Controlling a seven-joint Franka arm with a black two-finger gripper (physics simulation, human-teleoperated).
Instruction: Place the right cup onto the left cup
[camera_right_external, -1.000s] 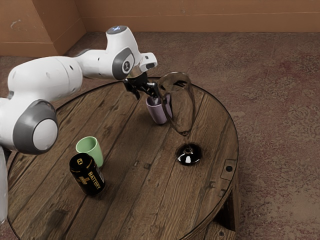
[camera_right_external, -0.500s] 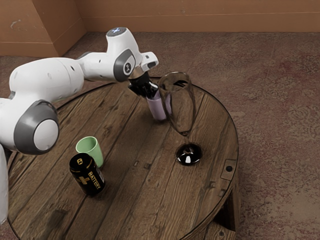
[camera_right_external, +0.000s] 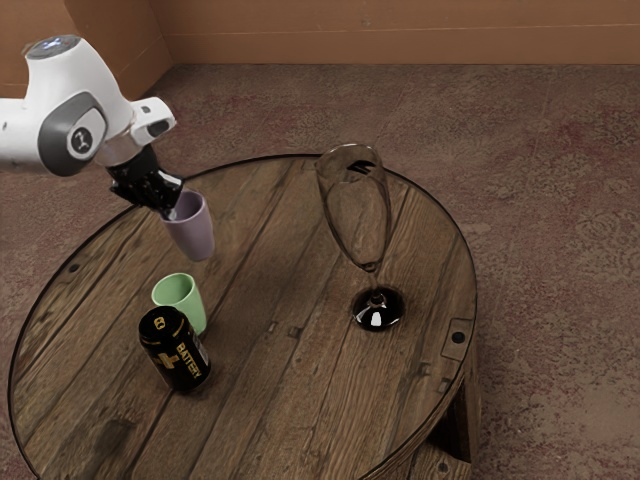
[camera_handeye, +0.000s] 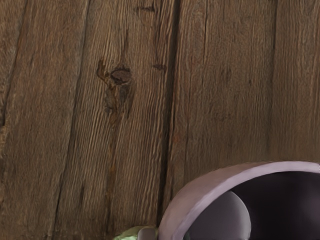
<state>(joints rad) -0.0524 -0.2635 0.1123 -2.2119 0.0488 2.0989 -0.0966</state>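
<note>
Purple cup (camera_right_external: 192, 232) hangs tilted in the gripper (camera_right_external: 170, 210), mouth up, near the upright green cup (camera_right_external: 181, 296)

From the exterior view's left, the white arm (camera_right_external: 75, 110) reaches out above the edge of the round table (camera_right_external: 270, 400). The black gripper at its end is clamped on the wall of the purple cup: 1 finger inside the mouth, its pad (camera_handeye: 220, 220) visible in the wrist view, and 1 outside.

Next along stands the black battery (camera_right_external: 175, 350), on end, its yellow plus sign and lettering facing the exterior camera. It is on the table's half toward the exterior view's left, in from the edge. Just behind it the green cup stands upright, its open mouth up and its long axis vertical. The battery hides part of its lower side; as far as this angle lets me judge, the 2 are very close, but I cannot tell whether they touch.

The purple cup is in the air, higher than the green cup and apart from it. Its long axis leans: the mouth tips toward the exterior view's left, up at the gripper, and the base points down and toward the exterior view's right.

Well apart, toward the table's edge on the exterior view's right, the tall clear glass (camera_right_external: 377, 310) stands on its dark, shiny foot. Beyond the table's far edge lies the reddish-brown floor (camera_right_external: 540, 200), with the orange-brown wall (camera_right_external: 400, 30) behind.
</note>
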